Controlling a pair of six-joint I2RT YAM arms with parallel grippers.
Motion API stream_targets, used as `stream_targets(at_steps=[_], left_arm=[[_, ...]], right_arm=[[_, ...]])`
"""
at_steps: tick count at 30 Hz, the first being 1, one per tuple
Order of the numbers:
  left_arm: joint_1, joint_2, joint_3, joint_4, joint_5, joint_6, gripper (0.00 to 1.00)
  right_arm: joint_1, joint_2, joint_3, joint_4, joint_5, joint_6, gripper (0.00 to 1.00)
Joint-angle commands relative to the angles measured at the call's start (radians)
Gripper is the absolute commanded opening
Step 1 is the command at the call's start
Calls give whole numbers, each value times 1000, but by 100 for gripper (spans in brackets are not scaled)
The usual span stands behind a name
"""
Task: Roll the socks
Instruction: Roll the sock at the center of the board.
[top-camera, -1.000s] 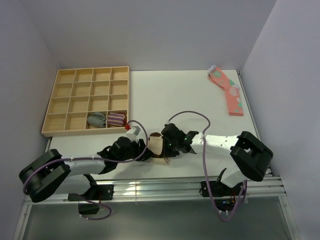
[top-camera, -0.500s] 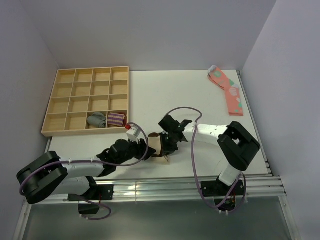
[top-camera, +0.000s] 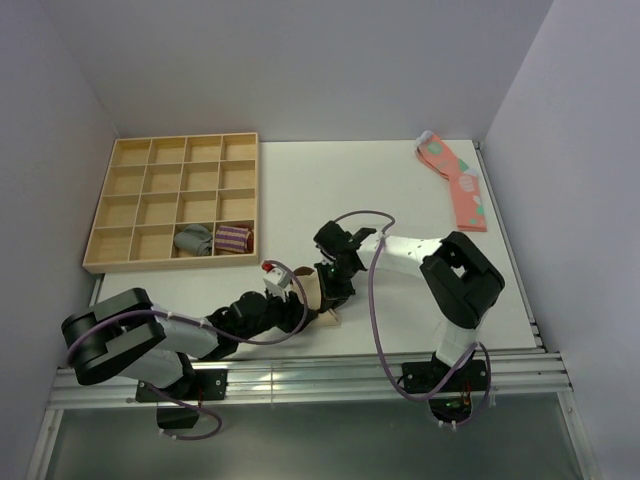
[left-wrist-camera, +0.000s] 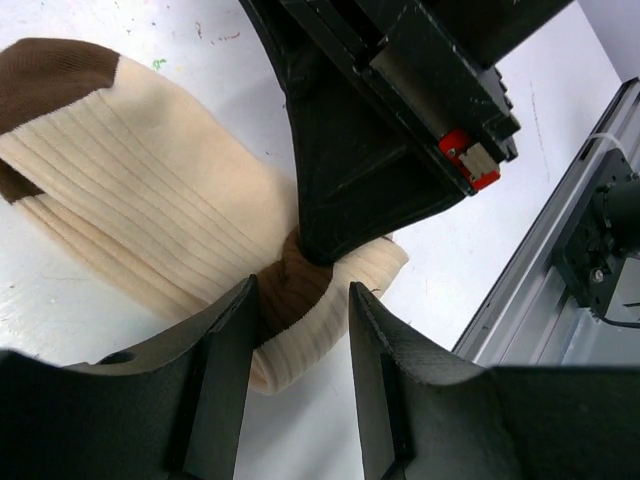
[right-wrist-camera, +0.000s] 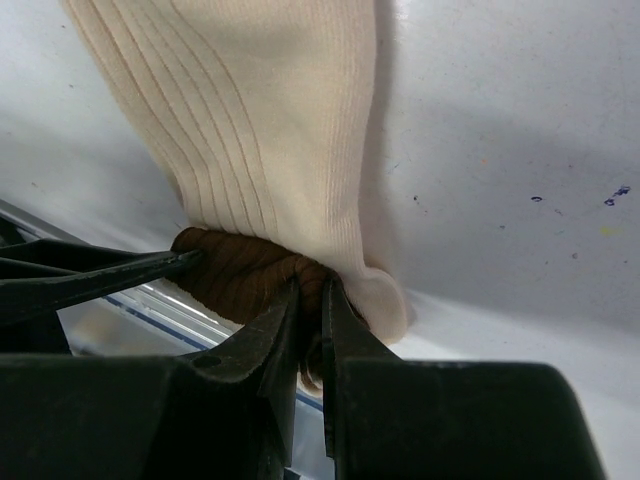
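The beige socks (top-camera: 312, 287) lie stacked near the table's front edge, with a brown toe at one end and a brown cuff at the other. In the right wrist view my right gripper (right-wrist-camera: 310, 292) is shut on the brown cuff (right-wrist-camera: 240, 275) at the near end of the socks (right-wrist-camera: 260, 130). In the left wrist view my left gripper (left-wrist-camera: 300, 296) is open, its jaws standing either side of that same folded cuff end of the socks (left-wrist-camera: 150, 190), just below the right gripper's tip (left-wrist-camera: 325, 245). In the top view both grippers, left (top-camera: 300, 302) and right (top-camera: 333, 288), meet at the socks.
A wooden compartment tray (top-camera: 170, 205) stands at the back left, holding a grey rolled sock (top-camera: 193, 240) and a purple-striped one (top-camera: 233, 238). Pink spotted socks (top-camera: 455, 182) lie at the far right. The metal rail (left-wrist-camera: 590, 240) runs along the table's front edge, close to the grippers.
The right arm's elbow has swung from the front right toward the table's middle, with its gripper staying at the socks. The left arm has shifted only a little and its gripper has stayed at the cuff end.
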Motion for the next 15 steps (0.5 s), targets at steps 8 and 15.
stream_targets(at_steps=[8,15], left_arm=[[-32,66,-15,124,-7,22,46],[-54,123,-15,142,-12,11,46]], right_arm=[[-25,55,22,-107,89,-68,0],[-26,72,39,-113,78,-72,0]])
